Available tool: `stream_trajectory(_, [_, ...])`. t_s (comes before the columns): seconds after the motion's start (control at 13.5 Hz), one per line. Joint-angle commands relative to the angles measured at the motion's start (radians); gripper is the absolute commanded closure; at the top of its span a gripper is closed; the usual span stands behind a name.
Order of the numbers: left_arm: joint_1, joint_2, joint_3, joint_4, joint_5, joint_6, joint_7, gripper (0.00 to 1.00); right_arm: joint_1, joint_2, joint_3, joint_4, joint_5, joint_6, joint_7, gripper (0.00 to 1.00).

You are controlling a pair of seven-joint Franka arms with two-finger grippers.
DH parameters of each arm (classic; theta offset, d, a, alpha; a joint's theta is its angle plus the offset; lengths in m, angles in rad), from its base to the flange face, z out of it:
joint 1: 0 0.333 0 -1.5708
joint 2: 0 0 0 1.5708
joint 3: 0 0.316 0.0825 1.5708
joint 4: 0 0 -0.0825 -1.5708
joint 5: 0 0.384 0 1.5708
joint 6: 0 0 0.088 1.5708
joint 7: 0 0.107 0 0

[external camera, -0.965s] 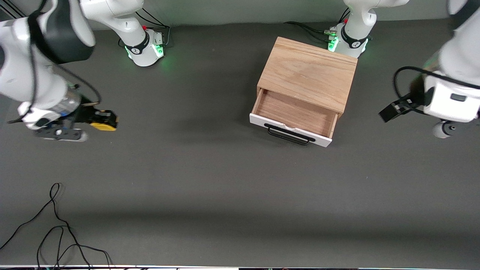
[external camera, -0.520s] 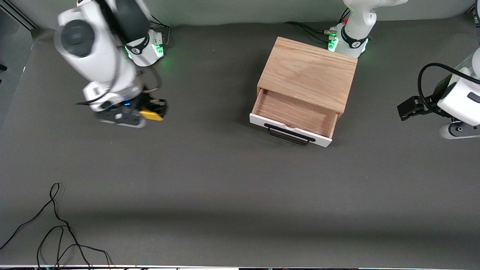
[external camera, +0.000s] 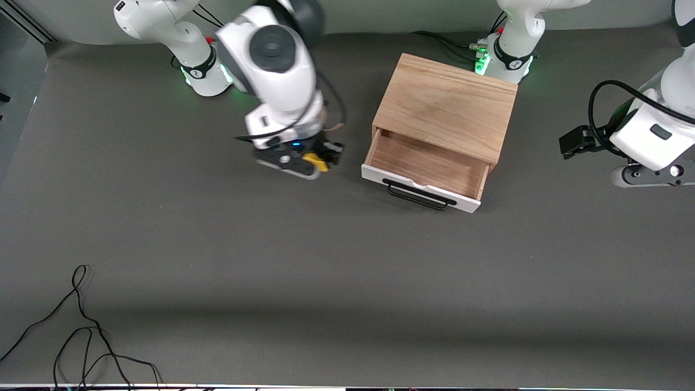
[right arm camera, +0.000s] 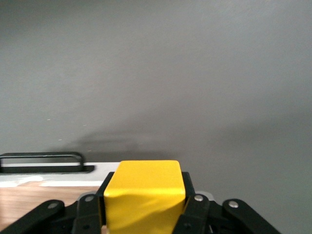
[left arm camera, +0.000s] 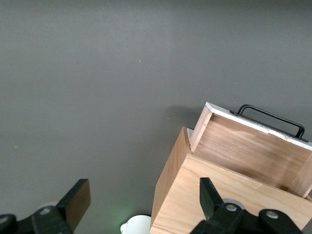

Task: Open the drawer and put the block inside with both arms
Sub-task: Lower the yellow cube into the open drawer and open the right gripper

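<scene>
Now the yellow block (external camera: 315, 161) is pinched between the fingers (right arm camera: 194, 214) of the right end effector (external camera: 320, 158), which is held up over the bare bench (external camera: 228, 260) just beside the drawer (external camera: 426, 165), toward the right arm's end. In the right wrist view the block (right arm camera: 144, 196) is seen clamped squarely in the black jaws, with the white drawer front and its black bar handle (right arm camera: 41, 162) close by — the block is not over the drawer's inside.

The drawer is pulled out of the light wooden box (external camera: 448, 106), its wooden floor exposed and its handle (external camera: 419, 195) turned toward the front camera. The box is set near the left arm's base.

The left end effector (external camera: 576, 142) is held in the air over the bench at the left arm's end, well apart from the box — its fingers (left arm camera: 75, 202) are seen spread wide in the left wrist view, with nothing between them.

A loose black cable (external camera: 81, 336) is lying on the bench nearest the front camera, at the right arm's end.
</scene>
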Motion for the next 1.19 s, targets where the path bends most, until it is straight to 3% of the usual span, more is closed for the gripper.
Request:
stream_trajectory(0.0, [0.054, -0.037, 0.005, -0.047, -0.032, 0.06, 0.058, 0.0, 0.056, 0.159, -0.012, 0.216, 0.016, -0.022, 0.115, 0.86])
stream_trajectory(0.15, [0.1, -0.037, 0.003, -0.053, -0.061, 0.071, 0.156, 0.0, 0.095, 0.217, -0.012, 0.266, 0.016, 0.009, 0.187, 0.86])
stream_trajectory(0.37, [0.117, -0.074, 0.003, -0.107, -0.072, 0.079, 0.155, 0.0, 0.136, 0.266, -0.006, 0.264, 0.018, 0.09, 0.24, 0.86])
stream_trajectory(0.67, [0.108, -0.201, 0.003, -0.297, -0.072, 0.178, 0.15, 0.0, 0.185, 0.342, -0.005, 0.264, 0.015, 0.144, 0.281, 0.86])
stream_trajectory(1.11, [0.111, -0.204, 0.003, -0.302, -0.072, 0.175, 0.148, 0.0, 0.201, 0.397, -0.005, 0.255, 0.015, 0.19, 0.283, 0.86])
